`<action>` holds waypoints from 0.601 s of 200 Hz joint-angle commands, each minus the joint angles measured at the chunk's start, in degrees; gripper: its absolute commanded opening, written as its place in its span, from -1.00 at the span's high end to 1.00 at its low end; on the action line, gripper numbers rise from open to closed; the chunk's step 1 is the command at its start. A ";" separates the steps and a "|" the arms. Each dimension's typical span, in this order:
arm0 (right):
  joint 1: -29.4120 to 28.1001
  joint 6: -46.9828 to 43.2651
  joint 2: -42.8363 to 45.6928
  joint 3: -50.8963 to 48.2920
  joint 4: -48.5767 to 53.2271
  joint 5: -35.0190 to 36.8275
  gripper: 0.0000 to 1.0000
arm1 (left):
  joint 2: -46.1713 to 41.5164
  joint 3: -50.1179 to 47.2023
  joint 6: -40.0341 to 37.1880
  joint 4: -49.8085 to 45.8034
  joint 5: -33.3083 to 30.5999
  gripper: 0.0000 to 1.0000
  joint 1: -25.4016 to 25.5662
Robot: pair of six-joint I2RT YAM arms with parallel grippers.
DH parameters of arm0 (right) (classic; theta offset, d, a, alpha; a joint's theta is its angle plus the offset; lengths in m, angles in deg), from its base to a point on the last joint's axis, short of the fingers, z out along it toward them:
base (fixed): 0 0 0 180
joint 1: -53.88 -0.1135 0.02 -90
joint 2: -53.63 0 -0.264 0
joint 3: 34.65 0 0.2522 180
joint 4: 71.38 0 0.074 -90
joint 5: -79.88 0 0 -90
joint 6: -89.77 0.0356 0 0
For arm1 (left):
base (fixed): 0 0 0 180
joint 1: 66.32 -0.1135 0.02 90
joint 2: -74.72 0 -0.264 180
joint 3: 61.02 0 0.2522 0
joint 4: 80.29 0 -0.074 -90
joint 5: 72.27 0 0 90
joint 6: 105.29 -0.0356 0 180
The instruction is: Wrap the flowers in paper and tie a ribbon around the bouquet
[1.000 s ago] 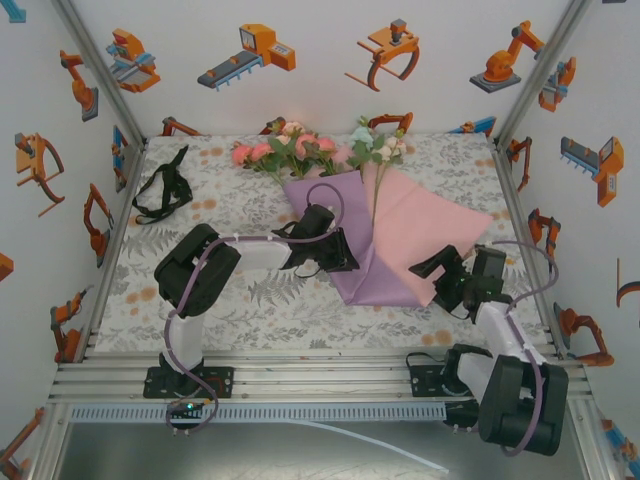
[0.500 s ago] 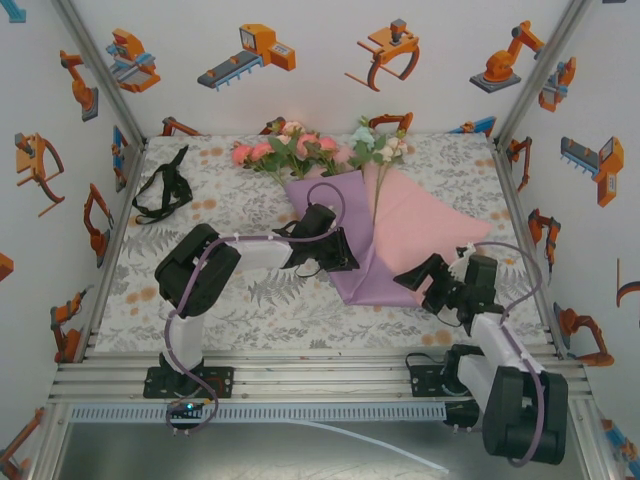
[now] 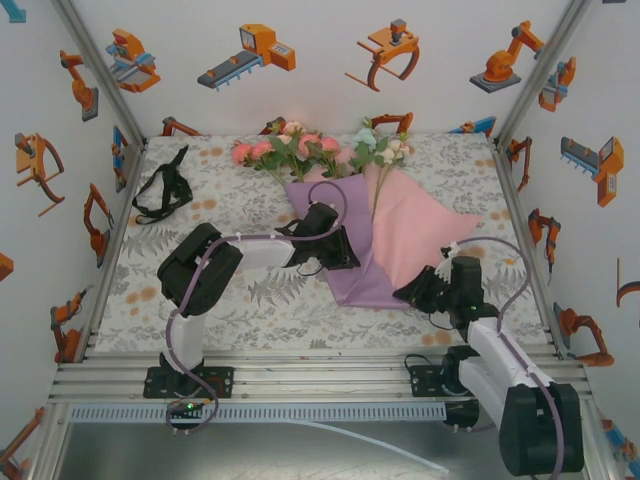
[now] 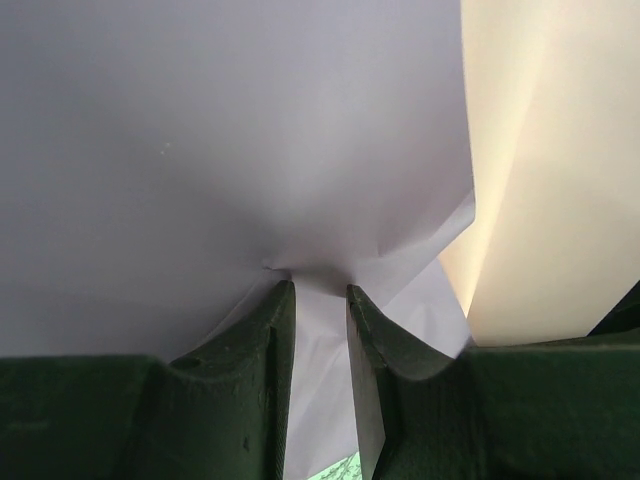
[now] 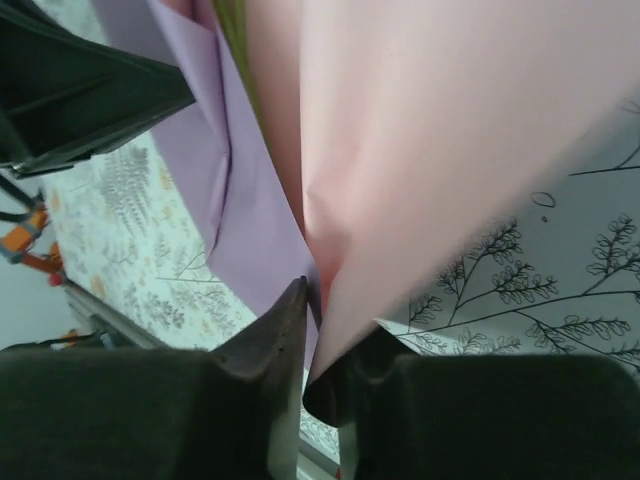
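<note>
Fern-printed tabletop (image 3: 230,200), walled by robot stickers: the left pincer (image 4: 320,295) nips a puckered lilac fold of the paper (image 3: 415,225), while the right pincer (image 5: 318,318) is pressed together on the sheet's near corner. The flowers (image 3: 300,150) lie beyond both pincers at the sheet's far end; the ribbon (image 3: 163,190) sits well to their left. Pulling between two pinches could tear or crease the thin sheet, or roll stems loose.

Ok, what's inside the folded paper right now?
The flowers: blooms poke out beyond the paper, one stalk lies on its pink face. Stalks under the purple flap are hidden.
</note>
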 commanded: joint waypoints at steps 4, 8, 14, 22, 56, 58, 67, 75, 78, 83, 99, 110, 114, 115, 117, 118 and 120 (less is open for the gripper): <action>-4.82 -9.00 -1.07 7.87 8.60 10.60 0.85 | 1.09 1.59 -1.22 -3.18 -1.56 0.39 0.25; -5.77 -10.25 -1.72 8.97 9.47 11.89 0.89 | 1.16 1.75 -1.16 -3.36 -1.51 0.39 0.23; -7.30 -11.59 -2.72 10.56 10.52 14.04 0.92 | 1.25 1.63 -1.15 -3.30 -1.53 0.39 0.21; -9.72 -13.36 -4.65 12.74 12.22 17.28 0.94 | 1.40 1.73 -1.15 -3.39 -1.39 0.39 0.21; -15.58 -15.45 -13.84 21.01 15.98 22.09 0.09 | 1.39 1.40 -1.17 -4.10 -1.60 0.39 -0.06; -15.61 -15.28 -14.06 21.27 15.91 22.04 0.08 | 1.37 1.28 -1.22 -4.08 -1.56 0.40 -0.12; -15.70 -14.61 -14.64 22.51 14.48 20.98 0.04 | 1.34 1.00 -1.23 -4.07 -1.49 0.40 -0.23; -16.01 -14.56 -15.07 23.46 12.57 19.57 0.00 | 1.25 0.81 -1.18 -3.83 -1.38 0.40 -0.23; -16.22 -14.59 -15.34 23.78 12.00 19.50 -0.03 | 1.30 0.74 -1.22 -3.82 -1.33 0.40 -0.23; -16.77 -14.83 -15.81 24.63 11.70 20.11 -0.07 | 1.18 0.72 -1.19 -3.82 -1.24 0.40 -0.23; -18.87 -17.68 -18.63 28.00 13.26 22.57 -0.17 | 0.99 0.56 -1.06 -3.58 -1.12 0.40 -0.22; -19.05 -17.14 -20.57 29.96 16.20 27.41 -0.22 | 0.90 0.60 -1.09 -3.47 -1.19 0.40 -0.23; -18.90 -16.32 -21.26 30.65 17.49 30.29 -0.25 | 0.90 0.61 -1.06 -3.49 -1.15 0.40 -0.23; -18.88 -16.19 -21.36 30.87 17.77 31.14 -0.26 | 0.86 0.57 -1.10 -3.48 -1.13 0.40 -0.23; -18.88 -15.90 -21.61 31.18 18.51 32.49 -0.28 | 0.82 0.59 -1.06 -3.49 -1.13 0.40 -0.23; -18.82 -15.77 -21.71 31.31 18.80 33.07 -0.28 | 0.82 0.57 -1.06 -3.47 -1.16 0.40 -0.23; -18.73 -15.55 -21.78 31.65 19.27 34.32 -0.29 | 0.79 0.55 -1.08 -3.46 -1.12 0.40 -0.23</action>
